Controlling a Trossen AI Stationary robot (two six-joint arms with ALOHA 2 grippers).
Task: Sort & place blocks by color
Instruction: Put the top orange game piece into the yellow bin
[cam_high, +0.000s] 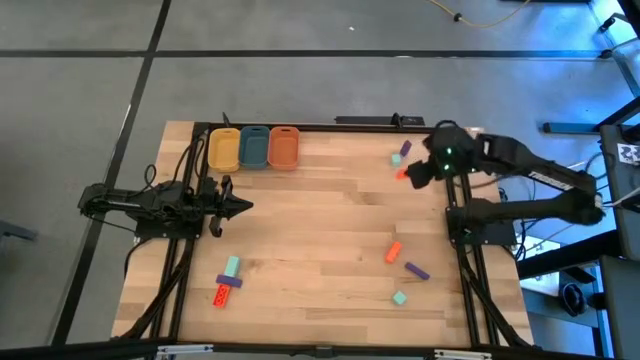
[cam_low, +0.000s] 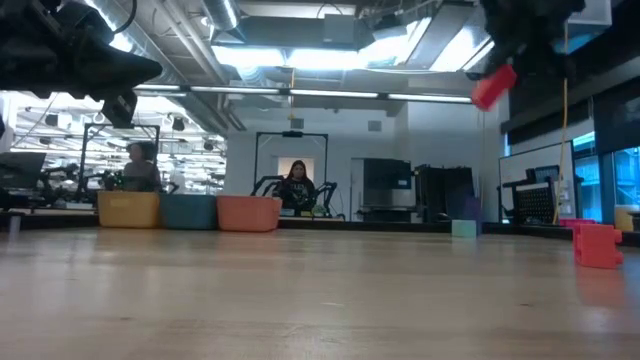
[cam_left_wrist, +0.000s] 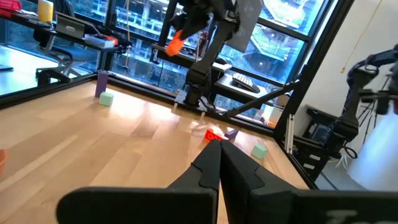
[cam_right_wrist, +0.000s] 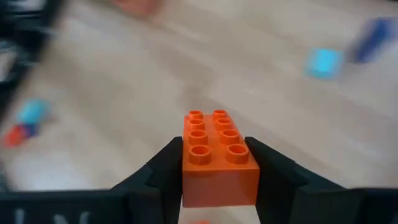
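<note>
High view: right gripper (cam_high: 417, 171) near worktop's far right corner, lifted, pinching an orange block (cam_high: 401, 174); left gripper (cam_high: 238, 207) parked by left edge, fingers pressed together; other blocks (cam_high: 228, 280) scattered toward near edge.

Low view: held block well above worktop (cam_low: 300, 300).

Right wrist view: studded brick clamped across its flat sides. Probably light, rigid, slick plastic; best gripped on flat sides, below studs.

Bright ceiling lights; right wrist background blurred.
</note>
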